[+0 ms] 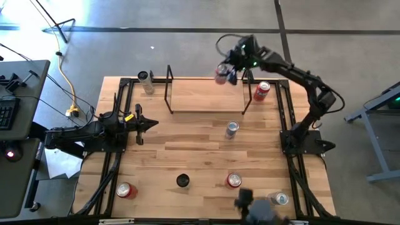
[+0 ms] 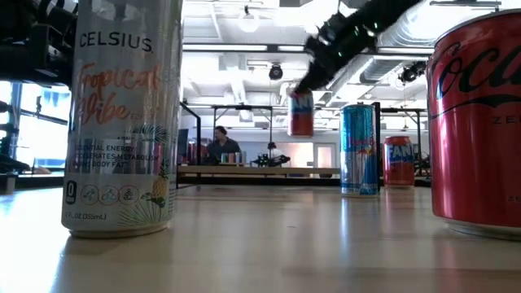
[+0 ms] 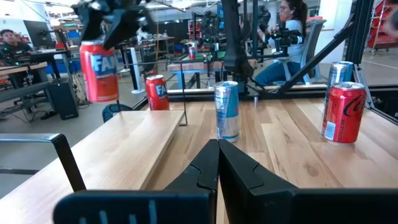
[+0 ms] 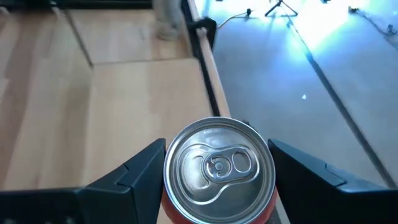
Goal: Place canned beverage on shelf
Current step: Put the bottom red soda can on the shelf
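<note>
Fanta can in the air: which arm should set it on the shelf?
Right. The right gripper already holds the Fanta can above the shelf, near its far right end. The left gripper is held shut and empty above the table's left side, short of the shelf.

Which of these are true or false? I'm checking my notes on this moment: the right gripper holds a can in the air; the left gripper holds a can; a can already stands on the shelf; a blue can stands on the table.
1. The right gripper holds a red can in the air. True.
2. The left gripper holds a can. False: it is shut and empty, held still above the table's left side.
3. A can already stands on the shelf. False: its board is bare.
4. A blue can stands on the table. True, in front of the shelf.
</note>
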Controlling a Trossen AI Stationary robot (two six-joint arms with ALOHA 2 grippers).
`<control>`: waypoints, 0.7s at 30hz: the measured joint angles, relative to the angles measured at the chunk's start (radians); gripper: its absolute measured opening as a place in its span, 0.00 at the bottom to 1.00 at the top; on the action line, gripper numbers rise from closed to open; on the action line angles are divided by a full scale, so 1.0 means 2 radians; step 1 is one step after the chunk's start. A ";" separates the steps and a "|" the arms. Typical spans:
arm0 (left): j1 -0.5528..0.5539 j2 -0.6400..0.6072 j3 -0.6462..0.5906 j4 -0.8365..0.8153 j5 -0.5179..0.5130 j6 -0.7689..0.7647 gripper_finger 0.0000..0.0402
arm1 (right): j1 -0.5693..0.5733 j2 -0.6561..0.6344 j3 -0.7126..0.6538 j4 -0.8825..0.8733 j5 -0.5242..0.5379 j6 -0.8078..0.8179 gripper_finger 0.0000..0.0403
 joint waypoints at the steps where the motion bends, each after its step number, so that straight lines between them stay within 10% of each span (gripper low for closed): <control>1: 0.000 0.000 0.000 0.000 0.000 0.000 0.00 | -0.015 0.006 -0.002 0.000 -0.017 -0.002 0.59; 21: 0.000 0.000 0.000 0.000 0.000 0.000 0.00 | -0.064 0.061 -0.001 -0.039 -0.045 -0.038 0.59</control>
